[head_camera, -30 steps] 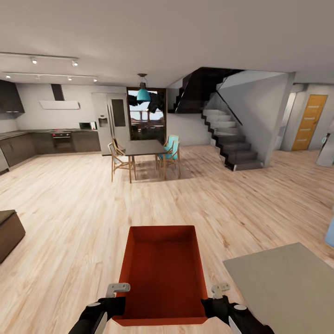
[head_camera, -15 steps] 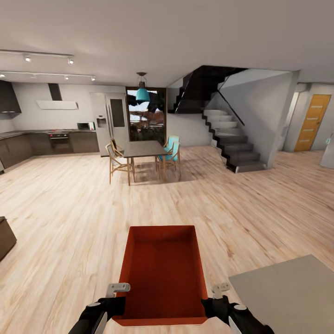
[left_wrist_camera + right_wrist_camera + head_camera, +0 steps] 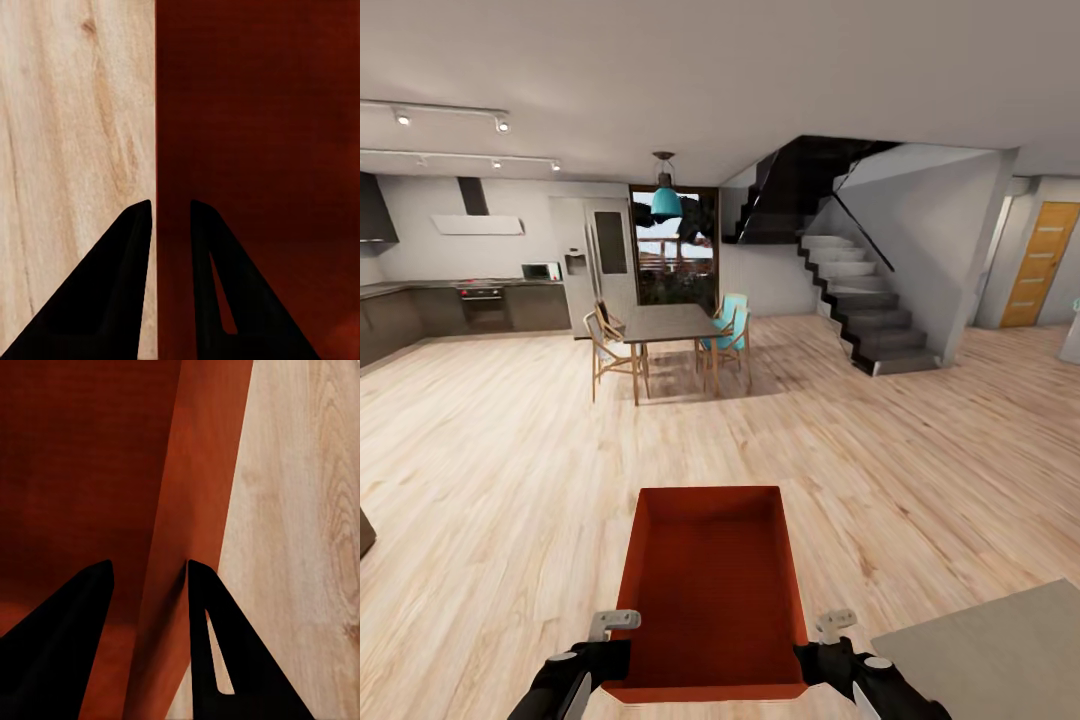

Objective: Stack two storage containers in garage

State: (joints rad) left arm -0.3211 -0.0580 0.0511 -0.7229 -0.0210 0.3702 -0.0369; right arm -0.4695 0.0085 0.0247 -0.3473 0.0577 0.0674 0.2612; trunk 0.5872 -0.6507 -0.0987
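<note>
Since the earlier frames the whole head view has moved straight forward; the dark furniture at the near left has nearly slipped out. One storage container is carried low in front, over the wood floor. Its left wall is clamped by the left gripper, its right wall by the right gripper. Both pinches are confirmed at the wrists. Garage delivery and stacking are judged still outstanding.

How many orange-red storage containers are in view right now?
1. The storage container is carried in front of the robot, the left claw on one side wall and the right claw on the other. A second may be elsewhere, out of view.
</note>
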